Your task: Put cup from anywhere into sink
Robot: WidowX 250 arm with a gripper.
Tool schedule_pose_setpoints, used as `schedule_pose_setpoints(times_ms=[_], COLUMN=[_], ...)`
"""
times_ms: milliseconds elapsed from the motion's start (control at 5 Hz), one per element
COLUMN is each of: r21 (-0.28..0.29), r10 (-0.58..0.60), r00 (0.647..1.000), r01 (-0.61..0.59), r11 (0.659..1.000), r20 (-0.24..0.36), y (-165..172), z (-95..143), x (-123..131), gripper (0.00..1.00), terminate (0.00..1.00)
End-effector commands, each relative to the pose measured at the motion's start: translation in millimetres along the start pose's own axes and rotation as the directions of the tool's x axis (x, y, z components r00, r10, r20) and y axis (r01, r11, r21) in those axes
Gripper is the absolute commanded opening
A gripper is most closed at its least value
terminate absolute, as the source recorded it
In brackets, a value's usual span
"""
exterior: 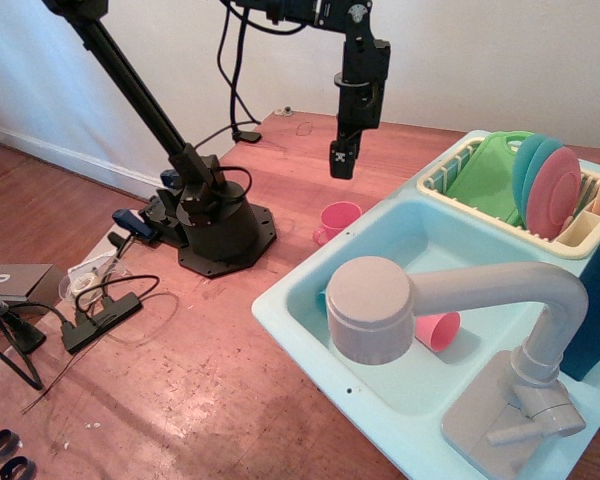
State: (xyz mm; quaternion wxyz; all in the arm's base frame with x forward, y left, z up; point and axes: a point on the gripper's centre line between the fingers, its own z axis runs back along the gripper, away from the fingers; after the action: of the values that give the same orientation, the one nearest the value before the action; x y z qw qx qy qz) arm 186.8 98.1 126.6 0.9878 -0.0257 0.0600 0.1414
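Hot-pink plastic marked the cup (337, 219), which we found standing upright on the wooden table (210, 340), just outside the far left rim of the sink (280, 300). We judged the task not yet done: the cup had not been grasped or lifted. The gripper (341, 160) hung in the air above the cup, well apart from it, holding nothing. We could not tell how wide its fingers stood, since they appeared as one dark tip. A paler pink cup (438, 329) lay on its side inside the basin, partly hidden behind the faucet (430, 310). Remaining steps, in our judgement: descend, grip the cup, carry it over the rim, release.
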Motion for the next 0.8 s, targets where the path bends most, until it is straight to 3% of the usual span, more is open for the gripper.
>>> schedule_pose_setpoints(times_ms=[0,600], r21=[0.0,-0.015], r10=[0.0,0.055], r00=[1.0,0.995], r01=[0.0,-0.056], r11=[1.0,0.998], r20=[0.0,-0.078], y=[0.0,-16.3], z=[0.0,-36.7], x=[0.0,-16.2], gripper=[1.0,1.0], terminate=[0.0,0.0])
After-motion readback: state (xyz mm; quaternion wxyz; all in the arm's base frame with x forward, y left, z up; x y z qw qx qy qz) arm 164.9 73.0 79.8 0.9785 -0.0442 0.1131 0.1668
